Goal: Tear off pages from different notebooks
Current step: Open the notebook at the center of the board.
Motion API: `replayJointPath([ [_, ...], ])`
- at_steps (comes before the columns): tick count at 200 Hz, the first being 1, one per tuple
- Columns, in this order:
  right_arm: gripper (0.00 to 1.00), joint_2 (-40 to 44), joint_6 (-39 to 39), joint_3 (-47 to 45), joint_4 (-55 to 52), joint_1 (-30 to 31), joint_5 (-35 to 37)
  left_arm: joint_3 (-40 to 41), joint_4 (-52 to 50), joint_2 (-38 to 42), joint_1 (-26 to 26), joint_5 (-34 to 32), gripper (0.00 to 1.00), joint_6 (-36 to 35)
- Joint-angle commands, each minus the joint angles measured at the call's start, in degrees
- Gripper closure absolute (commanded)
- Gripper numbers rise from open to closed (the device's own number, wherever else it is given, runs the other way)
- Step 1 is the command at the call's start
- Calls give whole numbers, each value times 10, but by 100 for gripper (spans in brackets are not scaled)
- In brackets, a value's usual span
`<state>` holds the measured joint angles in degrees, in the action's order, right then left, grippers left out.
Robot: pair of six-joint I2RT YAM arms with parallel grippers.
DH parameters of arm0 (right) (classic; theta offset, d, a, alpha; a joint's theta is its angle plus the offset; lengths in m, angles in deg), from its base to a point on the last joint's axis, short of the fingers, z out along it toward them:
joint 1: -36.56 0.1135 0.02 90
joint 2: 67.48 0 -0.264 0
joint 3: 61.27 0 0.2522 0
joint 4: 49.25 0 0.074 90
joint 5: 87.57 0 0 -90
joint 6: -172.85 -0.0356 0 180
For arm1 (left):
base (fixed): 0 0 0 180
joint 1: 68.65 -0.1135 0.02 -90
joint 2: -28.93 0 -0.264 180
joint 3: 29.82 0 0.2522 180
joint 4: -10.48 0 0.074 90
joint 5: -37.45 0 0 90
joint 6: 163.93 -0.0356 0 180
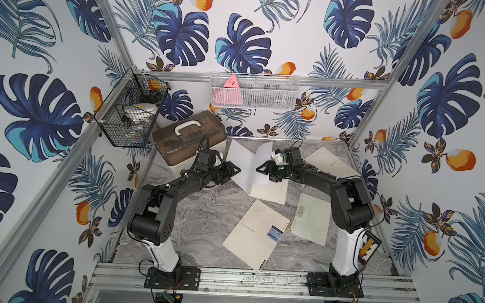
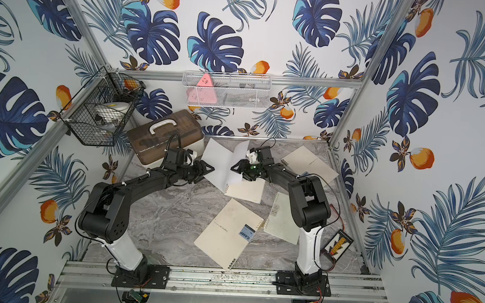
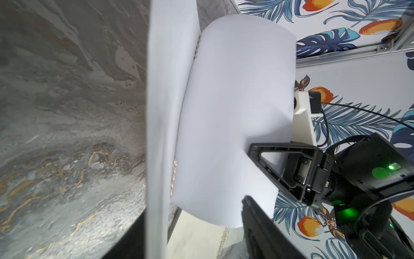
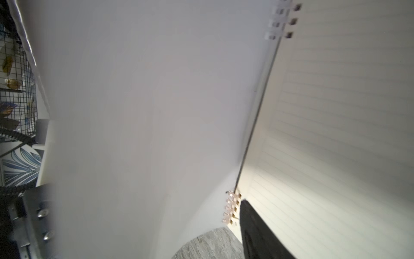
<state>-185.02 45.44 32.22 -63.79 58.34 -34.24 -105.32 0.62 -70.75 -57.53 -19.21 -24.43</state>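
Note:
An open notebook lies at the middle back, lined page up. From its coil a flat sheet and a curled page stand up; whether they hang on the coil I cannot tell. My left gripper is open, the flat sheet edge-on between its fingers. My right gripper faces it at the curled page, open; one finger shows, apart from the paper. Closed notebooks lie nearer: a large one labelled CAMP, a smaller one, another at the back right.
A brown-lidded box with a white handle stands just behind my left arm. A black wire basket hangs on the left wall and a white mesh basket on the back wall. A small wired board sits by the right arm's base.

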Motion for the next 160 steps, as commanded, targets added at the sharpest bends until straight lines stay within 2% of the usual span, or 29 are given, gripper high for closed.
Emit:
replayJointPath([
  [1,40,-24,5,21,7,9,-2,-21,32,-17,0,33,25,-3],
  [14,40,-33,0,28,30,17,-10,-37,43,-36,0,54,18,2],
  [52,36,-45,-24,28,122,37,-37,-64,36,-54,-6,75,12,-4],
  [76,34,-51,-19,39,138,48,-35,-74,28,-46,-16,82,8,-10],
  [103,32,-61,-56,33,194,50,-45,-74,56,-54,-19,104,8,7],
  [160,27,-89,-91,61,237,50,-49,-80,59,-65,-19,116,8,14],
])
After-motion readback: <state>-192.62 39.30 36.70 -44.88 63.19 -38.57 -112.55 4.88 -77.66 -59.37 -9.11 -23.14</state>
